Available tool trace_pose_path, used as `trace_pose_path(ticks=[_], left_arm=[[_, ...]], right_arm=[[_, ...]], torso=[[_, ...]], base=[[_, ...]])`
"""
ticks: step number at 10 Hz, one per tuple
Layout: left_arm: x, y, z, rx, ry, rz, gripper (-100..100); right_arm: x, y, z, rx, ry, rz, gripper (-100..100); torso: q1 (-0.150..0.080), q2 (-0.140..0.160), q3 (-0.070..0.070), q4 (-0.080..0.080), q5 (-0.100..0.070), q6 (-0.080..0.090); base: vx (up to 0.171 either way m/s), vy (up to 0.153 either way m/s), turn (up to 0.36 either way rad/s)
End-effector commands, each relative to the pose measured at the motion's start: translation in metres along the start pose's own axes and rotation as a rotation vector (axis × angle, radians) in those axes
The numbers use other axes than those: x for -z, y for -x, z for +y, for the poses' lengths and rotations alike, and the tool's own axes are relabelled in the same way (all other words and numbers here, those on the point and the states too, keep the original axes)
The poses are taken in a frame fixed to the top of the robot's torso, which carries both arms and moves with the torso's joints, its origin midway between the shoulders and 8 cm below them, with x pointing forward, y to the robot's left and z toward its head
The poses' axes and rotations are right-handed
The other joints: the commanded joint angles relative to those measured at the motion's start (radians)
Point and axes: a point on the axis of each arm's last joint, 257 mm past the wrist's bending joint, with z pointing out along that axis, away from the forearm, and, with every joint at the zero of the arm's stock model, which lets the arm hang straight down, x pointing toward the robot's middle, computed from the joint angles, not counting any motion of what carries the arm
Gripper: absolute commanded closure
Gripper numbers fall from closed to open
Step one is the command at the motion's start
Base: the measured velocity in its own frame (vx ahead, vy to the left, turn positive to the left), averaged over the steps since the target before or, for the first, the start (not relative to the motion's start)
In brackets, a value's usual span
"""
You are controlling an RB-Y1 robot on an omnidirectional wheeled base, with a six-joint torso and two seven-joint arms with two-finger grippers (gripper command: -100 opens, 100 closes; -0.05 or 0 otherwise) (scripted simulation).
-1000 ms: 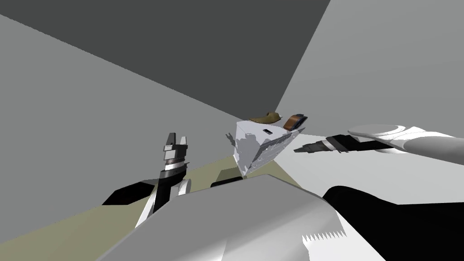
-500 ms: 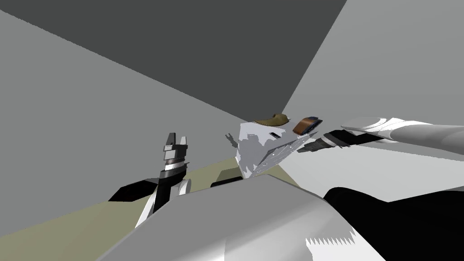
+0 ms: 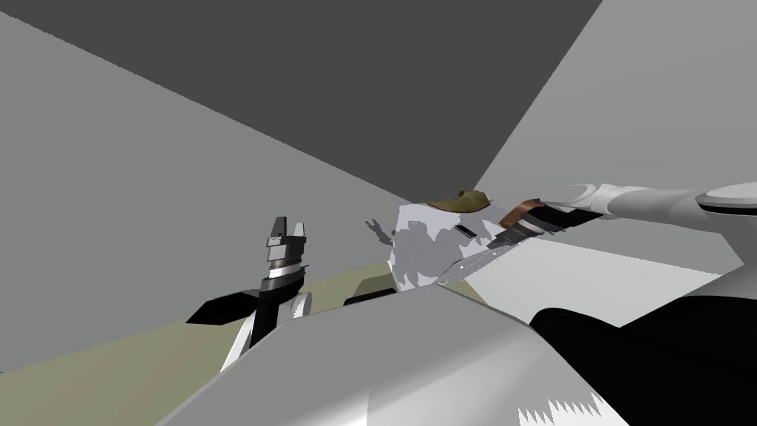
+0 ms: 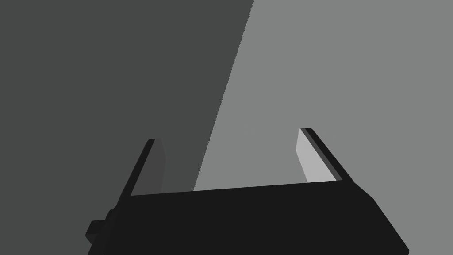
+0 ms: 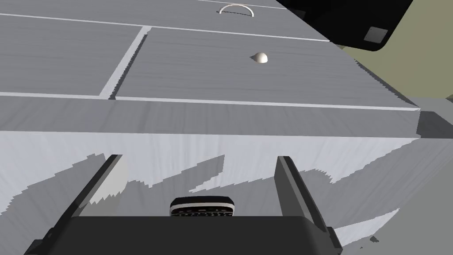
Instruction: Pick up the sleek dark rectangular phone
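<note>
The phone [image 5: 202, 207] lies flat on top of the white drawer cabinet [image 5: 309, 150], beyond the spread jaws of the right gripper [image 5: 197, 157]. It looks thin, stiff, light and slick, so a square pinch on its side edges seems safest. The left gripper [image 4: 228, 134] is released too.

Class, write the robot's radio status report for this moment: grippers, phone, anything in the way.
Right gripper open, still away from phone, not gripping; phone flat on grey cabinet top. Left gripper open, raised at my left. Brown object sits apart from phone, no obstruction.
</note>
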Motion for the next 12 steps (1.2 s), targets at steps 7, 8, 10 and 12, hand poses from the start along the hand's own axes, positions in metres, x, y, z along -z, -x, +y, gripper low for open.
trace_pose_path(ticks=[7, 8, 10, 12], left_arm=[[0.000, 0.000, 0.000, 0.000, 0.000, 0.000, 0], [0.000, 0.000, 0.000, 0.000, 0.000, 0.000, 0], [0.000, 0.000, 0.000, 0.000, 0.000, 0.000, 0], [0.000, 0.000, 0.000, 0.000, 0.000, 0.000, 0]], right_arm=[[-0.007, -0.013, -0.003, 0.008, -0.020, 0.103, -100], [-0.012, -0.019, -0.004, 0.004, -0.020, 0.101, -100], [-0.018, -0.028, -0.006, -0.003, -0.020, 0.098, -100], [-0.017, -0.024, -0.006, -0.001, -0.023, 0.097, 100]], torso=[[0.002, 0.012, 0.007, 0.003, 0.000, 0.002], [0.002, 0.013, 0.007, 0.003, 0.000, 0.002], [0.002, 0.014, 0.008, 0.003, 0.000, 0.002], [0.001, 0.014, 0.008, 0.003, -0.001, 0.002]], base=[[0.119, 0.006, 0.090], [0.009, 0.007, 0.032], [0.008, 0.006, 0.037], [0.000, 0.000, 0.000]])
